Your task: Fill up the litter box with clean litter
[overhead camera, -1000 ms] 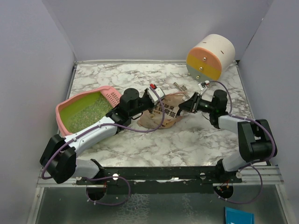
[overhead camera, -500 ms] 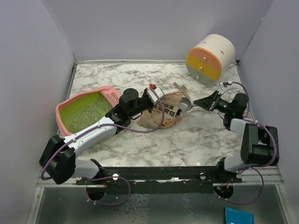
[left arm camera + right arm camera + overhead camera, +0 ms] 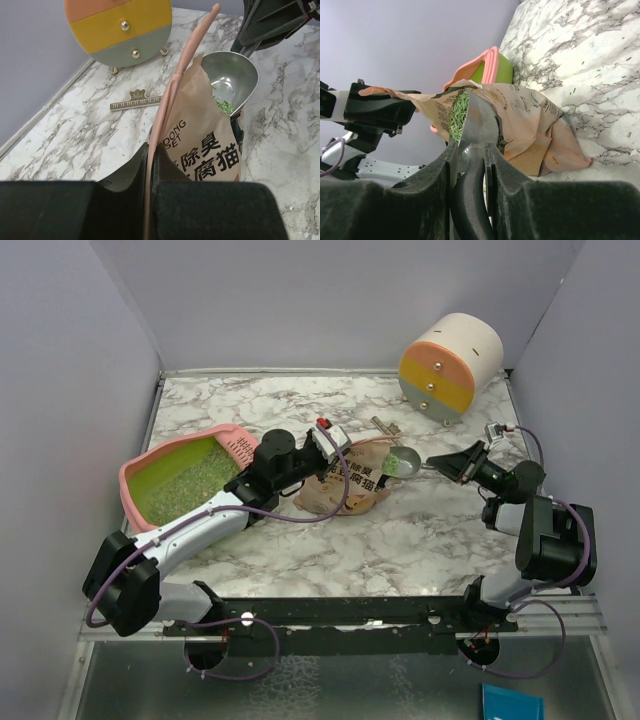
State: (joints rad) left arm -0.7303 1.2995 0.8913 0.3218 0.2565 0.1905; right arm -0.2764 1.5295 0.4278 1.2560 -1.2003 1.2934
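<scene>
The pink litter box (image 3: 140, 472) with a yellow-green inside lies at the left and holds a thin layer of litter (image 3: 200, 472). The tan pouch (image 3: 345, 480) lies at the table's middle. My left gripper (image 3: 322, 445) is shut on the pouch's pink top edge (image 3: 172, 95) and holds the mouth up. My right gripper (image 3: 462, 460) is shut on the black handle of a grey metal scoop (image 3: 405, 460). The scoop bowl (image 3: 477, 127) sits at the pouch mouth with green litter granules (image 3: 456, 114) in it. The bowl also shows in the left wrist view (image 3: 231, 75).
A round cream-orange-yellow drawer unit (image 3: 450, 365) stands at the back right. A small flat metal strip (image 3: 135, 101) lies on the marble behind the pouch. White walls close in the left, back and right sides.
My right gripper has drawn back to the right, pulling the scoop out of the pouch mouth with litter in it. The left gripper and pouch have stayed put.
</scene>
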